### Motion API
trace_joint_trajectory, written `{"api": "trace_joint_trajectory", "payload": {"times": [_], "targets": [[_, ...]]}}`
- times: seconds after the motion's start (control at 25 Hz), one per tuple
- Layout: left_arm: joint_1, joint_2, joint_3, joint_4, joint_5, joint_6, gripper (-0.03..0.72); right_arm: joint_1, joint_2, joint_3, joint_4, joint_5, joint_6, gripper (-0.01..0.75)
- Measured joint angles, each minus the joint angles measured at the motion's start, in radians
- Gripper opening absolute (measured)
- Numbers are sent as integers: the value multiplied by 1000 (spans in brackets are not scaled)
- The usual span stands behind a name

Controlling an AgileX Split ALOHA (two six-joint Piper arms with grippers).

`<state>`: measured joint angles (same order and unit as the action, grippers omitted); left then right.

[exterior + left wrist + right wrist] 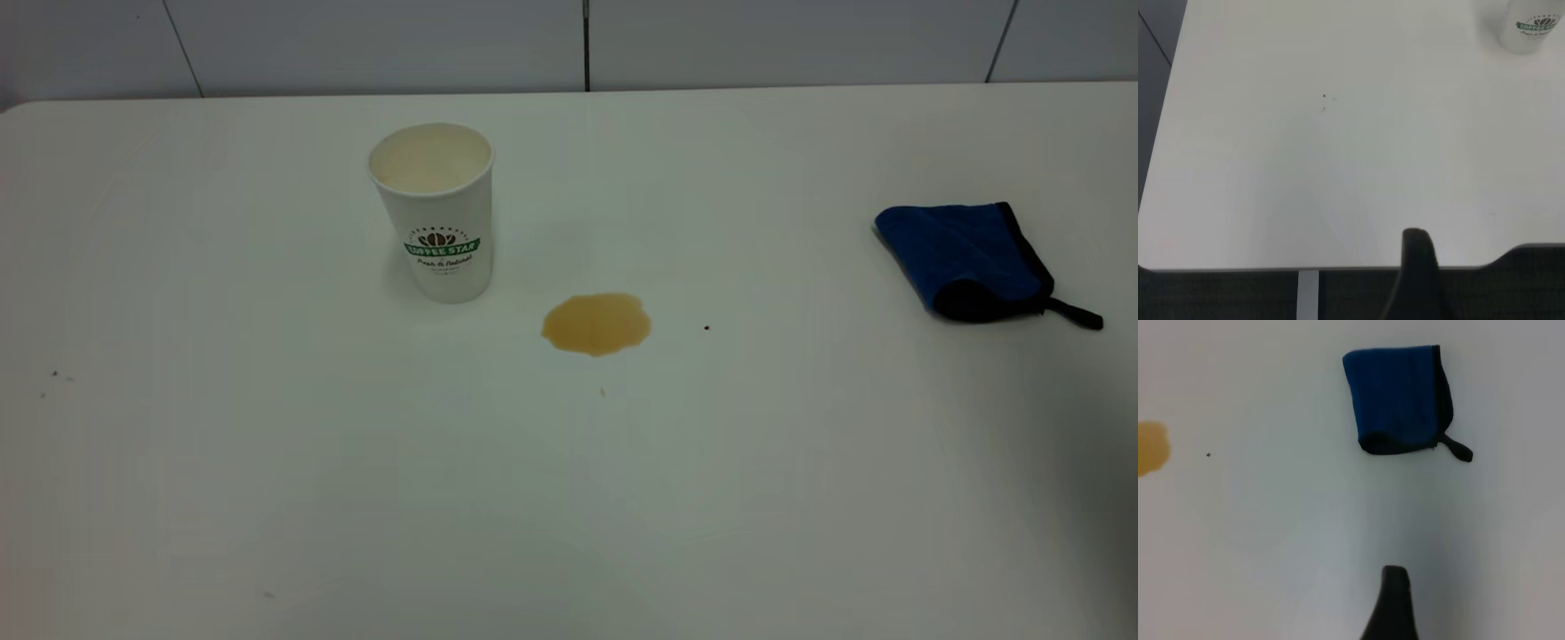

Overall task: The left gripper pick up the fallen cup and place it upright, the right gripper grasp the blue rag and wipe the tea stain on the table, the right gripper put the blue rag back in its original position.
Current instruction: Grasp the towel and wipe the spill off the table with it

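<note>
Across the whole exterior view stretches the white table [267, 498], plain and matte, with a tiled wall behind it. Far over on the right side lies the blue rag [965, 258], folded flat on the tabletop, its black edging and short black strap trailing toward the right edge. Left of centre stands the cup [434, 213], upright on its base, mouth up, the green "COFFEE STAR" logo facing the camera. Just to the right of the cup and a little nearer the camera sits the tea stain [596, 324], an amber puddle apart from the cup's base. Well apart from it to the right is a tiny dark speck [707, 328].

Neither arm shows in the exterior view. The left gripper [1418, 277] appears only as one dark fingertip near the table's edge, far from the cup; whether it is apart or together, I cannot tell. The right gripper [1395, 603] hangs short of the rag, again one fingertip, the jaws fully open.
</note>
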<state>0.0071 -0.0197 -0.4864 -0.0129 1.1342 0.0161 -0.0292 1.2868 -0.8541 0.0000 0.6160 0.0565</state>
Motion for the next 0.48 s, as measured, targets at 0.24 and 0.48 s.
{"api": "trace_joint_trajectory", "payload": {"times": [0.24,0.48], "targets": [[0,0,0,0,0,0,587,0,494,-243,51,-43,-57,727],[0,0,0,0,0,0,587,0,895,-533,156,-26,-188,727]]}}
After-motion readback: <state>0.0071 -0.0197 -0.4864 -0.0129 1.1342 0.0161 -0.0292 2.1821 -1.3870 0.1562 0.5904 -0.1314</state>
